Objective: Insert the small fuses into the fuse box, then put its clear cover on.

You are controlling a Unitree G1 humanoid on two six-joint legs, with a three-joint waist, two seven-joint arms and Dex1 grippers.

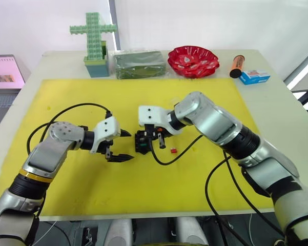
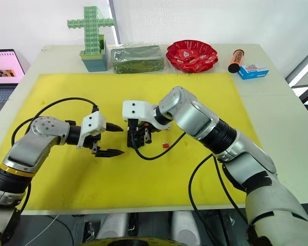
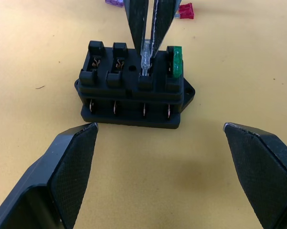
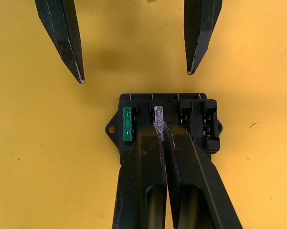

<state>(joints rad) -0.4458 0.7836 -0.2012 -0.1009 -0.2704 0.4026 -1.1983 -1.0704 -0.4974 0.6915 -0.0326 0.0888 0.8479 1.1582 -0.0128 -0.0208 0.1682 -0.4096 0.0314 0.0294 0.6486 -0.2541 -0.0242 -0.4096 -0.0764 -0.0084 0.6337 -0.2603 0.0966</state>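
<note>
The black fuse box (image 1: 142, 142) sits mid-mat on the yellow mat (image 1: 143, 184). A green fuse (image 3: 175, 63) stands in its end slot. My right gripper (image 4: 161, 128) is shut on a pale grey fuse (image 4: 158, 116), holding it at the slot beside the green one. My left gripper (image 1: 128, 145) is open just left of the box, its fingertips (image 4: 79, 75) apart and not touching it. A red fuse (image 1: 172, 150) lies on the mat right of the box, and a mauve fuse (image 3: 113, 2) lies near it. The clear cover lies on the mat behind my right gripper, partly hidden by the arm.
Along the table's back stand a green block cross in a teal holder (image 1: 95, 45), a dark green packet (image 1: 140, 64), a red bowl (image 1: 192, 61), an orange marker (image 1: 237, 65) and a blue-white box (image 1: 254, 77). A laptop (image 1: 5, 72) sits far left. Black cables loop over the mat.
</note>
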